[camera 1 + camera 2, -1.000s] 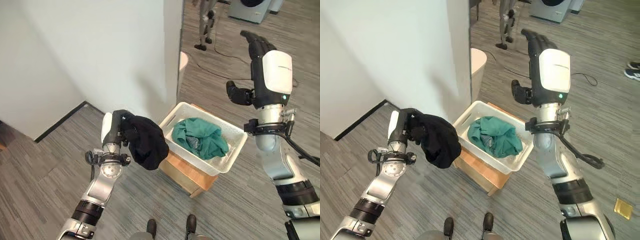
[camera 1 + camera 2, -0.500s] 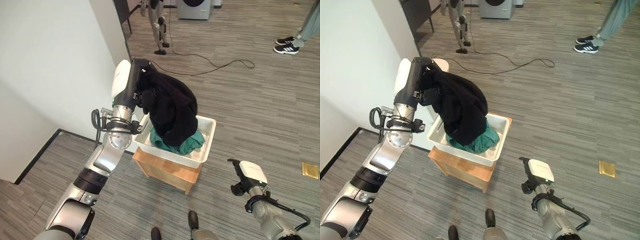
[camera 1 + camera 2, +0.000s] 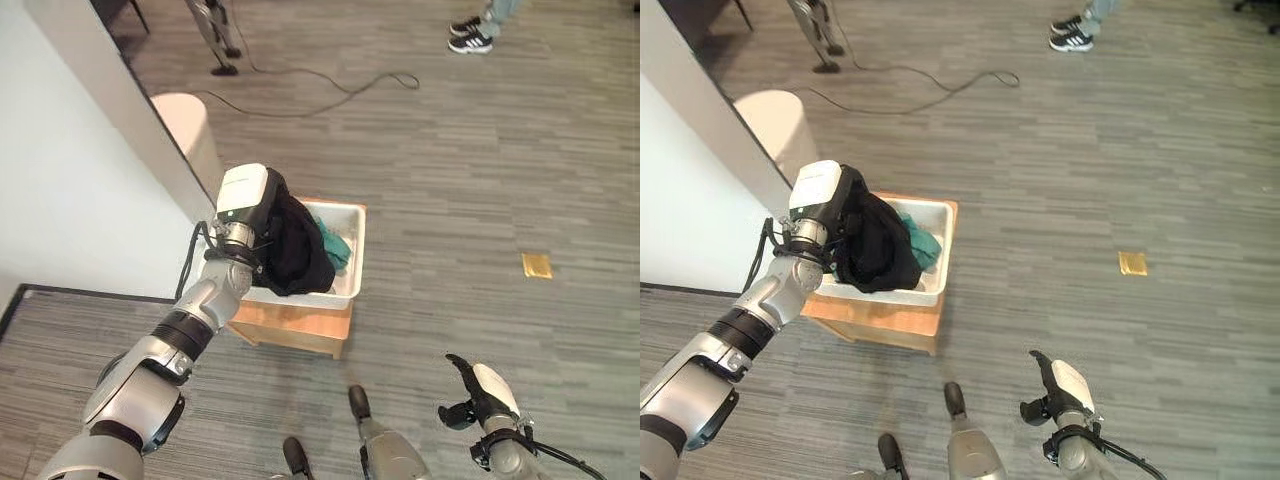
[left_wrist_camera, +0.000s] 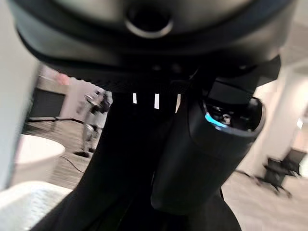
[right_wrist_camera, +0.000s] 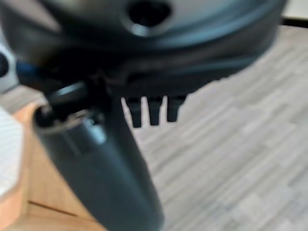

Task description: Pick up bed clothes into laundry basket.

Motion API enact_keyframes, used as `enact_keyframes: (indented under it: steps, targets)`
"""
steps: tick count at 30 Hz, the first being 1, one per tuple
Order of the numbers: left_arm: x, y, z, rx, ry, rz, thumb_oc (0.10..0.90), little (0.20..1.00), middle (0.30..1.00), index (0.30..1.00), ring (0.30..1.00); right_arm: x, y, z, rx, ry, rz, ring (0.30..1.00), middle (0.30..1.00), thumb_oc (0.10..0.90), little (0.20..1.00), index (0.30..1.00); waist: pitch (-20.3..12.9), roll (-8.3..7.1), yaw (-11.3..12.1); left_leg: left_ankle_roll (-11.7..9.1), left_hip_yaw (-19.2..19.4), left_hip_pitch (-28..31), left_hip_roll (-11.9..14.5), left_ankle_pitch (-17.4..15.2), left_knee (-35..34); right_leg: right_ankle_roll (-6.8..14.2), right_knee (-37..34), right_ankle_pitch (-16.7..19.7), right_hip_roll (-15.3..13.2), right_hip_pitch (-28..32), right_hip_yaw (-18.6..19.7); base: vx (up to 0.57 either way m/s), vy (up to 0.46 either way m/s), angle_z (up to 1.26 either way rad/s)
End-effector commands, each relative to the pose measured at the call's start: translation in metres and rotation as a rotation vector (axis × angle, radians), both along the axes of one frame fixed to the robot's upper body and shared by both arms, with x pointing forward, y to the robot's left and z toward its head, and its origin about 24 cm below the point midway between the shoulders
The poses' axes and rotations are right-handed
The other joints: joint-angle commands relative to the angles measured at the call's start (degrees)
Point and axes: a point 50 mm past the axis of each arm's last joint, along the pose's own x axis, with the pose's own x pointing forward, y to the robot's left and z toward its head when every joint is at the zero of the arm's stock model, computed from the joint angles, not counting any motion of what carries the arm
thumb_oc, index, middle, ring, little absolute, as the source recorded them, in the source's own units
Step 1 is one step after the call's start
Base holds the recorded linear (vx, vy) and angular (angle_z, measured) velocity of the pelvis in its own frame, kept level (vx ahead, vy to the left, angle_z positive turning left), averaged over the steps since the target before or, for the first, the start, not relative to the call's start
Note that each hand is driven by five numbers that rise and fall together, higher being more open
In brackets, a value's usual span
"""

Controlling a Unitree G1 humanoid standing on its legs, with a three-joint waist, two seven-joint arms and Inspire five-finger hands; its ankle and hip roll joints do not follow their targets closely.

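Over the white laundry basket (image 3: 352,262), the black garment (image 3: 298,255) is held bunched in the left hand (image 3: 262,215), fingers curled round it, partly lowered onto the green clothes (image 3: 340,246); release is judged next, while the right hand (image 3: 470,385) hangs low with straight fingers.

Both head views looked steeply down from above at the grey plank floor (image 3: 480,180). They shared the white laundry basket (image 3: 352,262) on its wooden stand (image 3: 295,327), left of centre, and a person's shoes (image 3: 470,34) at the top edge; the right eye view sat everything a touch further left. The left wrist view looked from very close along the left hand (image 4: 211,144), black cloth (image 4: 125,168) right against it, the basket's pale rim at lower left. The right wrist view looked past the right hand (image 5: 96,159) at floor, with the stand's wood at lower left.
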Motion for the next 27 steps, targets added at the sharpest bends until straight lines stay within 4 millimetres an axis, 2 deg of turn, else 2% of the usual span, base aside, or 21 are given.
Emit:
enact_keyframes:
  steps: [1, 4, 5, 6, 9, 14, 16, 20, 24, 26, 27]
  targets:
    - [0.013, -0.016, 0.081, 0.081, -0.303, -0.032, 0.4, 0.3, 0.3, 0.3, 0.3, 0.011, 0.005, 0.018, 0.017, -0.137, 0.041, 0.9, 0.9, 0.8, 0.9, 0.9, -4.77, -1.18, 1.68, -1.7, -2.41, -5.8, 2.57, -1.25, 0.06, 7.83, 0.55, -11.98, -5.36, 7.59, -1.42, -0.04, 0.027, -0.11]
    - [0.013, -0.018, 0.074, 0.148, -0.292, -0.052, 0.4, 0.3, 0.3, 0.3, 0.3, 0.011, 0.006, 0.017, 0.017, -0.139, 0.04, 0.9, 0.9, 0.8, 0.9, 0.9, -4.23, -1.37, 1.49, -1.64, -2.18, -6.83, 2.48, -1.18, 0.06, 7.93, 0.51, -11.71, -5.41, 6.43, -1.21, -0.02, 0.034, -0.01]
    - [0.013, -0.017, 0.071, 0.167, -0.285, -0.048, 0.439, 0.359, 0.359, 0.359, 0.359, 0.011, 0.007, 0.016, 0.02, -0.137, 0.037, 0.9, 0.9, 0.8, 0.9, 0.9, -4.17, -1.4, 1.51, -1.62, -2.09, -7.1, 2.43, -1.16, 0.06, 8.01, 0.5, -11.63, -5.39, 6.11, -1.22, 0.0, 0.032, 0.02]
    - [0.012, -0.014, 0.069, 0.18, -0.281, -0.042, 0.8, 0.9, 0.9, 0.9, 0.9, 0.01, 0.008, 0.014, 0.022, -0.135, 0.035, 0.9, 0.9, 0.8, 0.9, 0.9, -4.08, -1.39, 1.54, -1.64, -1.87, -7.41, 2.38, -1.17, 0.06, 8.13, 0.46, -11.5, -5.45, 5.73, -1.19, 0.01, 0.031, 0.03]
    - [0.016, 0.001, 0.073, 0.197, -0.295, 0.02, 0.8, 0.9, 0.9, 0.9, 0.9, 0.009, 0.013, 0.01, 0.033, -0.125, 0.041, 0.9, 0.9, 0.8, 0.9, 0.9, -3.91, -1.29, 1.64, -1.62, -1.44, -7.92, 2.25, -1.26, 0.06, 8.32, 0.38, -11.13, -5.52, 4.83, -0.77, 0.0, 0.024, 0.02]
    - [0.018, 0.007, 0.088, 0.162, -0.349, 0.054, 0.8, 0.9, 0.9, 0.9, 0.9, 0.006, 0.015, 0.006, 0.046, -0.113, 0.05, 0.9, 0.9, 0.8, 0.9, 0.9, -3.77, -1.12, 1.75, -1.66, -1.35, -7.51, 2.27, -1.41, 0.06, 8.35, 0.37, -11.16, -5.72, 5.08, -0.81, 0.0, 0.006, -0.05]
    - [0.017, 0.007, 0.096, 0.046, -0.39, 0.053, 0.8, 0.9, 0.9, 0.9, 0.9, 0.006, 0.015, 0.005, 0.051, -0.117, 0.052, 0.9, 0.9, 0.8, 0.9, 0.9, -3.97, -1.01, 1.73, -1.79, -1.45, -6.59, 2.37, -1.59, 0.06, 8.29, 0.37, -11.39, -5.8, 5.95, -1.09, 0.0, -0.022, 0.06]
    - [0.018, 0.006, 0.101, -0.011, -0.405, 0.047, 0.8, 0.9, 0.9, 0.9, 0.9, 0.006, 0.014, 0.008, 0.047, -0.119, 0.07, 0.9, 0.9, 0.8, 0.9, 0.9, -4.32, -0.78, 1.53, -1.92, -1.48, -5.45, 2.57, -1.79, 0.06, 8.22, 0.37, -11.61, -5.8, 6.94, -1.28, 0.01, -0.009, 0.02]
    - [0.015, 0.016, 0.121, -0.057, -0.475, 0.07, 0.8, 0.9, 0.9, 0.9, 0.9, 0.008, 0.01, 0.016, 0.039, -0.15, 0.086, 0.9, 0.9, 0.8, 0.9, 0.9, -5.13, -0.38, 1.32, -2.12, -1.21, -4.03, 2.72, -2.01, 0.06, 8.2, 0.37, -11.89, -5.73, 8.28, -1.46, 0.01, -0.009, 0.02]
    - [0.012, 0.027, 0.135, -0.077, -0.514, 0.087, 0.8, 0.9, 0.9, 0.9, 0.9, 0.01, 0.003, 0.031, 0.027, -0.208, 0.096, 0.9, 0.9, 0.8, 0.9, 0.9, -5.69, 0.04, 1.08, -2.33, -1.25, -3.25, 2.91, -2.15, 0.06, 8.17, 0.4, -12.06, -5.71, 9.03, -1.61, 0.02, -0.035, 0.02]
    - [0.012, 0.027, 0.135, -0.077, -0.514, 0.087, 0.8, 0.9, 0.9, 0.9, 0.9, 0.01, 0.003, 0.031, 0.027, -0.208, 0.096, 0.9, 0.9, 0.8, 0.9, 0.9, -5.68, 0.05, 1.08, -2.33, -1.26, -3.23, 2.91, -2.15, 0.06, 8.17, 0.4, -12.06, -5.71, 9.06, -1.62, 0.02, -0.034, 0.02]
